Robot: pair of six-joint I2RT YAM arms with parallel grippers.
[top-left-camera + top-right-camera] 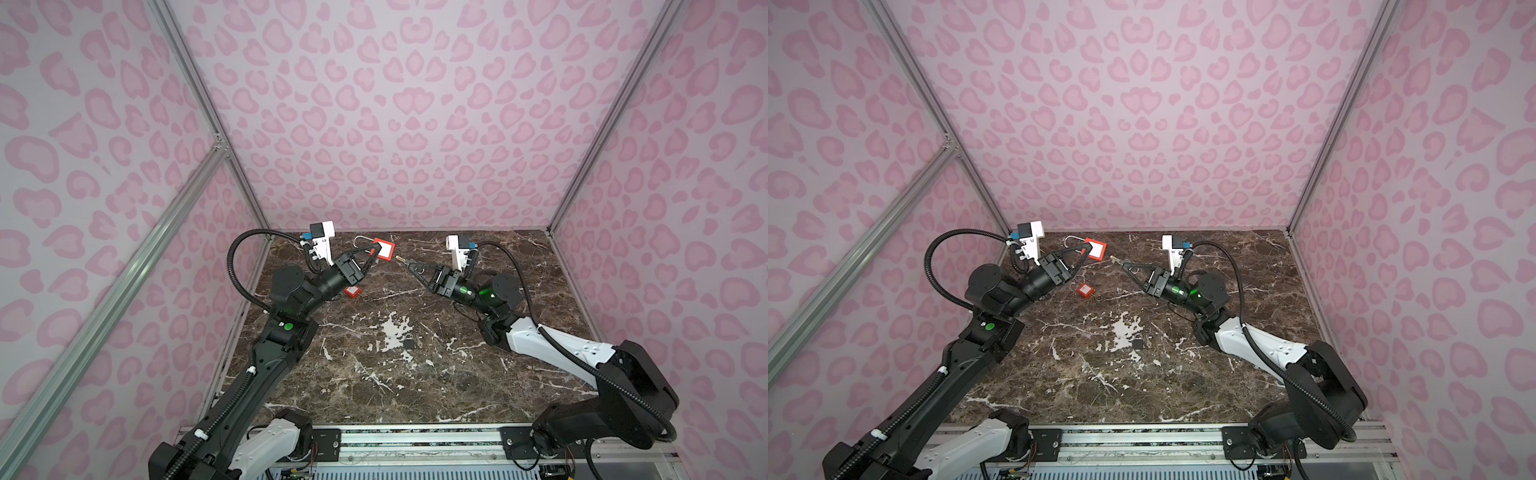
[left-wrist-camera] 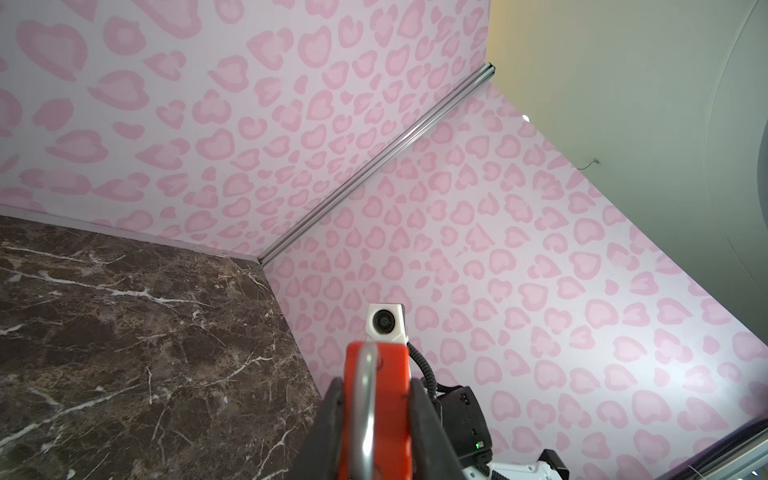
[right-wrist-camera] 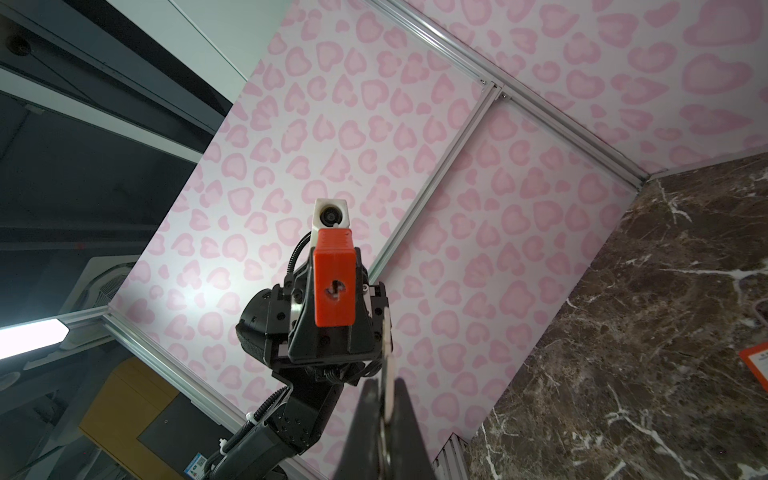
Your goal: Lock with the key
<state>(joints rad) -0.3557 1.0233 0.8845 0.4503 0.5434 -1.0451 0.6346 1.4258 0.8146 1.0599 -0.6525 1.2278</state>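
left pincer (image 1: 375,250) clamps padlock (image 1: 386,251) | right pincer (image 1: 409,263) pinches key (image 1: 401,259) | small gap between

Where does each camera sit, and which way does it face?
Top views: high at the near edge, facing down onto the marble table; both arms show.
Left wrist: looks along the left gripper, past the red padlock, at the right wrist camera.
Right wrist: looks along the right gripper and key at the padlock's keyhole.
Shared: both wrist views show the padlock.
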